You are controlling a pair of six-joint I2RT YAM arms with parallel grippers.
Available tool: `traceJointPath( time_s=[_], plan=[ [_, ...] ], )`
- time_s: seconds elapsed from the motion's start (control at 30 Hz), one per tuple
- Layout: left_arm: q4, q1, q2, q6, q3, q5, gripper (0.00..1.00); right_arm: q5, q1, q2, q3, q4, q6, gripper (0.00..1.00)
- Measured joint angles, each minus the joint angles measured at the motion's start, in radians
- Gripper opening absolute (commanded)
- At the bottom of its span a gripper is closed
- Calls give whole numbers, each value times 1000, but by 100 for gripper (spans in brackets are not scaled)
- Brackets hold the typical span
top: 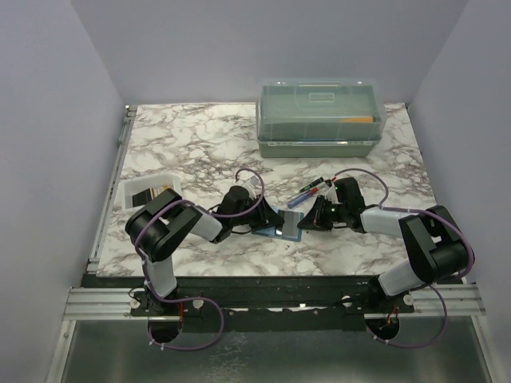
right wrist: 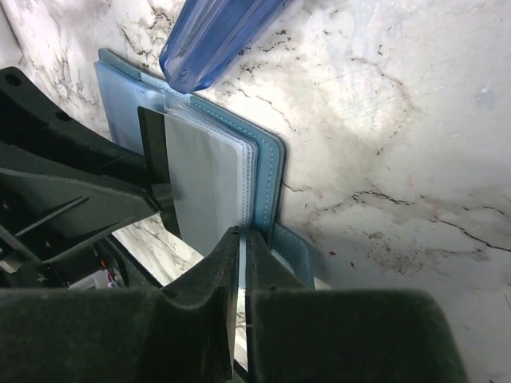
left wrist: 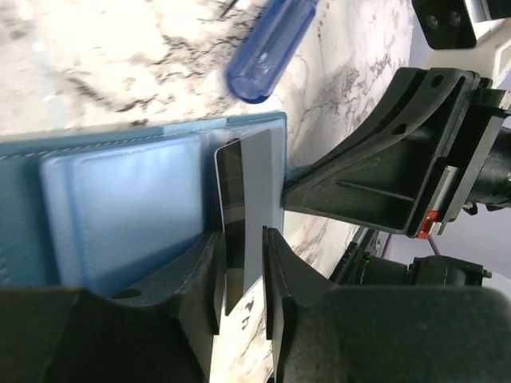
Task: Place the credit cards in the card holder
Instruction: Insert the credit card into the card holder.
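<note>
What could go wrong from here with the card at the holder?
The card stands only partly in the card holder, with the left gripper loose around it: it may tip out. The right gripper pinches just a thin pocket edge; a slip could close the pocket.

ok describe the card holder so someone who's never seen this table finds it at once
On the marble table, start at the big translucent lidded box at the back and come toward the near edge. Just past the blue-handled screwdriver lies the card holder: flat, teal-blue and stitched, unlike the white tray far left.
</note>
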Motion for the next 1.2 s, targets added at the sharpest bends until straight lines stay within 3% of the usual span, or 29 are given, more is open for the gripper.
traceJointPath(
  time_s=[0.2,0.5,0.7,1.2],
  plan=[
    [-87,-15,27,60,88,30,36,0,-1,0,15,-29,-30,8],
    [-214,-29,62,136,220,29,50,3,-5,-6,40,-96,-74,8],
    [-317,-55,41,208,265,9,58,36,1,-25,47,-137,-79,17],
    [-386,-105,43,317,317,-27,63,36,3,-31,79,-205,-163,23]
  ],
)
